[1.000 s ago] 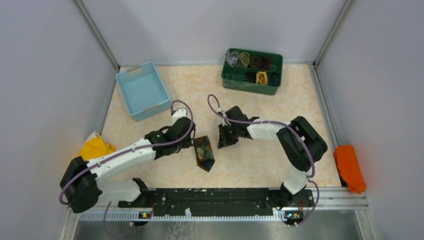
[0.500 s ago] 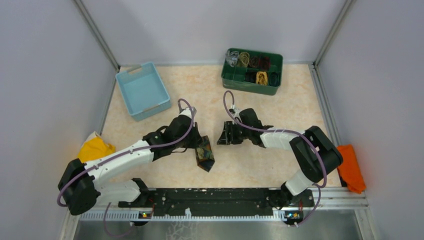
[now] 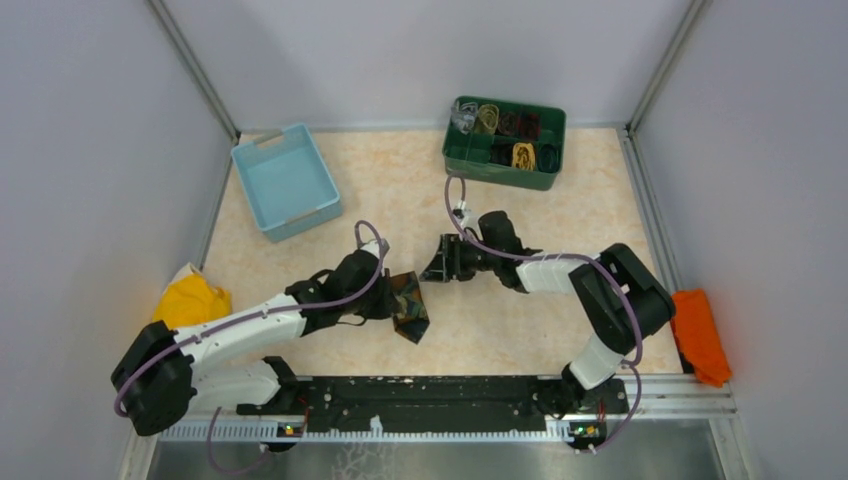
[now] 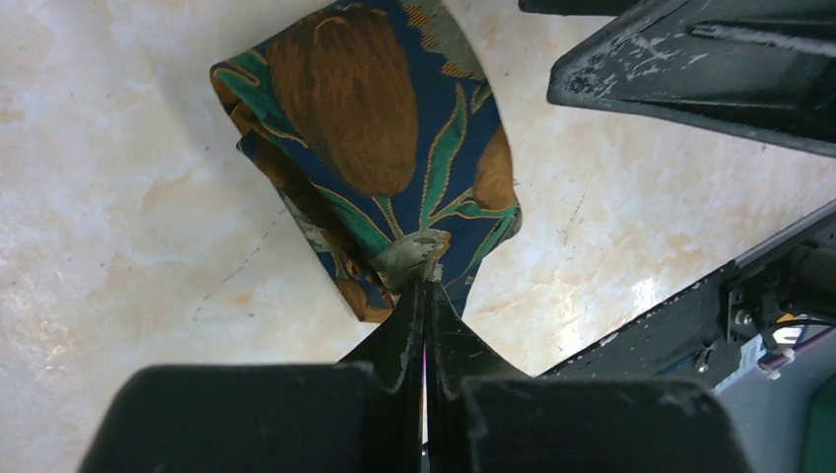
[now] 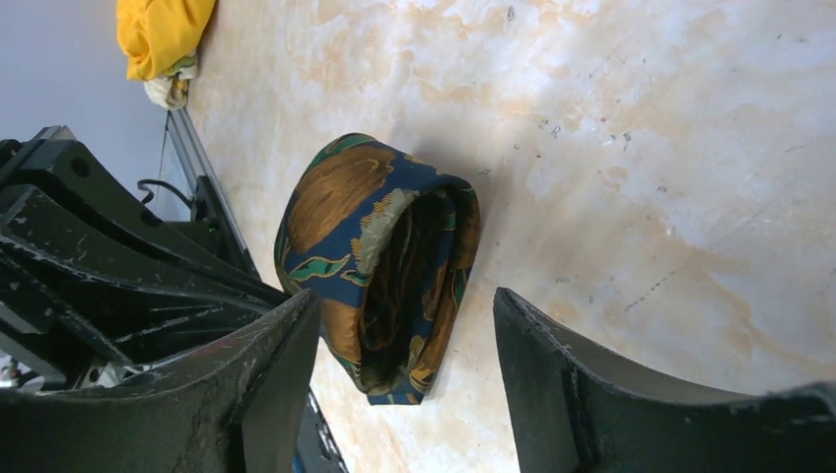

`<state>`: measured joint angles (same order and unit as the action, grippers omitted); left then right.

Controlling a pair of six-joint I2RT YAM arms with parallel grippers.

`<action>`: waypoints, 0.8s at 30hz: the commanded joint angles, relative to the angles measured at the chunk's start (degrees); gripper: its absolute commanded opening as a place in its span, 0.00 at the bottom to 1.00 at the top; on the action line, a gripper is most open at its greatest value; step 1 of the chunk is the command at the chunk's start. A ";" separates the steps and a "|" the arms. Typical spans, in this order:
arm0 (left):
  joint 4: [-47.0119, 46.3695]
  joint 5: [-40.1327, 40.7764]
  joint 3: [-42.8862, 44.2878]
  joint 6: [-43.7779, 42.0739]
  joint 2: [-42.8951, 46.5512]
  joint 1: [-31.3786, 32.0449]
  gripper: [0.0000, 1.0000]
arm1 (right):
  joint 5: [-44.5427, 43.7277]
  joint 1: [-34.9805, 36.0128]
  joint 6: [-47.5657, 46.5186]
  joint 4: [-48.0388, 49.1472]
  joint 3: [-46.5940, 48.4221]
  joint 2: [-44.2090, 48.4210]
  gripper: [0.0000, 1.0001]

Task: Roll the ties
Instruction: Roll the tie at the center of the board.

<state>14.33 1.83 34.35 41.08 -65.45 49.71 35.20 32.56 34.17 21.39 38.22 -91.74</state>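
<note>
A rolled dark blue tie (image 3: 412,312) with brown, gold and teal flowers lies on the marble table near the middle front. My left gripper (image 3: 394,298) is shut at the roll's near edge; the left wrist view shows its fingertips (image 4: 426,281) at the tie (image 4: 375,128), not pinching it. My right gripper (image 3: 437,266) is just to the right of the roll and a little farther back, and it is open. In the right wrist view the tie (image 5: 380,256) lies just ahead of the right gripper (image 5: 404,330), and neither finger touches it.
A green tray (image 3: 500,178) with several coiled cords stands at the back right. A light blue bin (image 3: 285,180) stands at the back left. A yellow cloth (image 3: 190,297) lies at the table's left edge and an orange cloth (image 3: 697,335) at its right edge.
My right gripper has gone from shut to open and shifted slightly left and back. My left arm has drawn nearer to the front, still shut.
</note>
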 commanded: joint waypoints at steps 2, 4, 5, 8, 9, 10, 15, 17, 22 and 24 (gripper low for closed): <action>-1.70 -0.27 -2.72 1.40 0.43 -0.06 0.00 | 4.31 -0.44 0.36 5.12 3.35 -3.86 0.66; -1.60 0.65 -3.48 1.46 0.68 -0.06 0.00 | 4.93 -0.42 0.52 6.02 3.60 -5.13 0.66; -1.39 1.12 -3.92 1.54 0.86 -0.06 0.00 | 4.93 -0.45 0.60 6.34 3.74 -5.56 0.67; -1.16 2.33 -4.90 1.74 1.12 -0.06 0.00 | 4.76 -0.44 -0.05 6.84 4.52 -6.56 0.72; -0.93 2.51 -5.10 1.87 1.14 -0.06 0.00 | 5.09 -0.41 -0.33 6.83 5.05 -7.16 0.73; -0.91 2.50 -5.41 1.87 1.10 -0.06 0.00 | 5.36 -0.42 -0.41 7.06 5.56 -7.88 0.73; -1.46 2.32 -6.83 2.20 0.50 -0.06 0.00 | 7.07 -0.39 1.15 11.56 7.62 -12.25 0.78; -1.91 2.10 -7.22 2.32 0.54 -0.06 0.00 | 7.71 -0.40 1.38 12.01 8.82 -14.40 0.79; -1.57 2.62 -7.22 2.01 0.68 -0.06 0.00 | 15.12 -0.41 11.09 26.02 6.73 -19.14 0.81; -1.43 2.95 -7.28 1.97 0.92 -0.07 0.00 | 16.59 -0.22 14.13 31.75 4.97 -19.68 0.82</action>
<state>13.19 3.33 27.81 42.74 -65.19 49.71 45.69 32.45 41.08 37.93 44.80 -110.21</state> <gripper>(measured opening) 0.004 0.810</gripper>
